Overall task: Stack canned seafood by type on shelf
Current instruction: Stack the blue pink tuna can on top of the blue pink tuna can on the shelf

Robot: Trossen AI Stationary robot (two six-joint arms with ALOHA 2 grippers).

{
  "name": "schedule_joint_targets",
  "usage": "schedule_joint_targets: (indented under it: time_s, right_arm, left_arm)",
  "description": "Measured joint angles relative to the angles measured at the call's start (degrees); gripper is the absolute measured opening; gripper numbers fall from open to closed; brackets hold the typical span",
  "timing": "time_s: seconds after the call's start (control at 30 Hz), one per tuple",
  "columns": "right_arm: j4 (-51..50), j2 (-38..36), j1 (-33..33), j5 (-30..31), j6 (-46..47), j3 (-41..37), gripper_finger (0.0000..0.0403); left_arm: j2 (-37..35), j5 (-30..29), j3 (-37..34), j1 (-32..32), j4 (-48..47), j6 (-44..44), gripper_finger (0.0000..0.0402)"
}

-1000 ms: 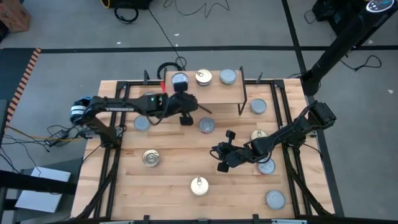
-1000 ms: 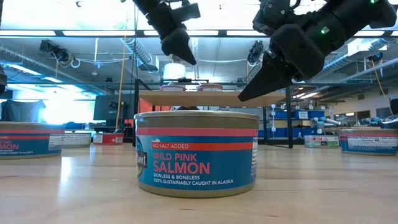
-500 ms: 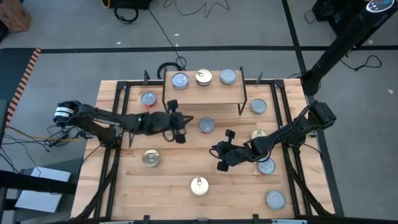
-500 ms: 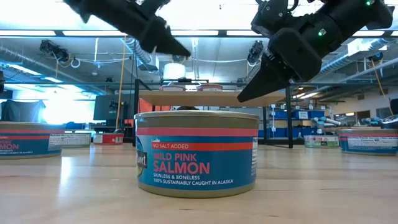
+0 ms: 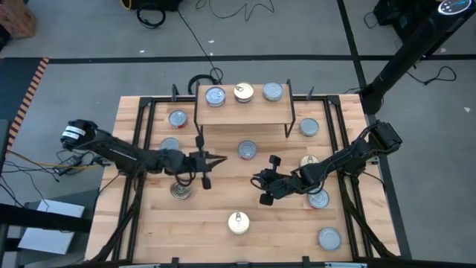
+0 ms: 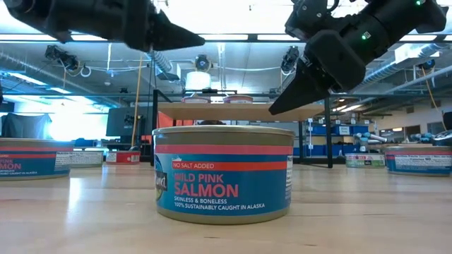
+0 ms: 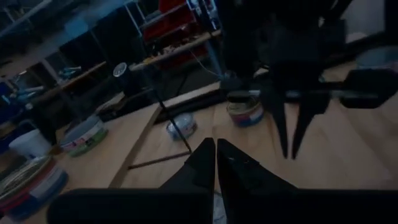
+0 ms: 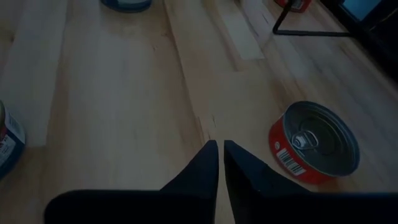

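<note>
Three tins stand in a row on the shelf at the far middle. Several more tins sit flat on the table, among them a red-sided one before the shelf and a blue salmon tin near the front edge. My left gripper hovers left of centre, shut and empty, pointing level toward the right. My right gripper hangs right of centre, slanting down, shut and empty. The red-sided tin lies just beyond its tips.
Other tins sit left of the shelf, under my left arm, and along the right side. The shelf's black legs stand near the centre. Bare wood lies between the two grippers.
My left gripper has drawn back from the shelf's front edge toward the table's near and left side. It has kept its height and tipped from pointing down to pointing level. My right gripper has kept still.
</note>
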Motion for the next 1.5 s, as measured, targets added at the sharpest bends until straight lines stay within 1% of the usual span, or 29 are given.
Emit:
schedule_joint_targets:
  time_s: [0.1,0.23,0.43,0.6,0.73,0.8,0.9,1.07,1.2,1.27,1.37,1.5]
  right_arm:
    - [0.24,0.0,-0.11,0.02,-0.28,0.0,0.0036]
    - [1.41,0.0,-0.11,0.02,-1.65,0.02,0.0035]
    - [3.35,0.0,-0.11,4.96,-2.14,0.07,0.0036]
    - [2.91,-0.05,-0.11,5.35,-2.23,0.07,0.0032]
    - [0.74,-1.74,-0.11,2.96,-1.19,0.07,0.0032]
    - [-1.02,-3.23,-0.11,1.55,-0.21,0.07,0.0032]
    - [-4.57,-5.74,0.0,-0.75,1.71,0.07,0.0029]
    - [-11.81,-9.97,0.6,-7.02,6.84,0.07,0.0028]
    - [-19.76,-12.92,0.75,-13.46,14.34,0.07,0.003]
    - [-25.01,-13.93,0.81,-15.37,18.16,0.07,0.0032]
    - [-32.13,-14.58,0.87,-16.22,23.06,0.07,0.0037]
    - [-35.05,-14.42,0.87,-16.18,25.0,0.07,0.0045]
  left_arm:
    - [-1.55,1.03,-0.73,-0.7,0.42,-1.82,0.0019]
    - [-3.67,6.64,-1.76,-0.61,-0.12,-2.26,0.0019]
    - [-7.82,7.97,-4.73,-0.6,0.44,-2.26,0.0019]
    - [-11.8,8.13,-8.56,-0.58,0.46,-2.63,0.0019]
    - [-16.04,8.08,-10.86,-0.56,0.41,-2.99,0.0019]
    - [-18.68,8.54,-11.57,-0.56,-1.08,-3.62,0.0019]
    - [-23.0,9.51,-11.69,-0.57,-6.64,-4.03,0.0019]
    - [-28.3,10.54,-11.71,-0.63,-12.74,-5.75,0.0019]
    - [-29.35,10.54,-11.71,-0.63,-13.74,-6.11,0.0019]
    - [-29.35,10.54,-11.72,-0.63,-13.82,-6.59,0.0019]
    - [-29.35,10.54,-11.71,-0.63,-14.41,-6.83,0.0019]
    - [-29.33,10.49,-11.71,-0.63,-15.27,-6.95,0.0019]
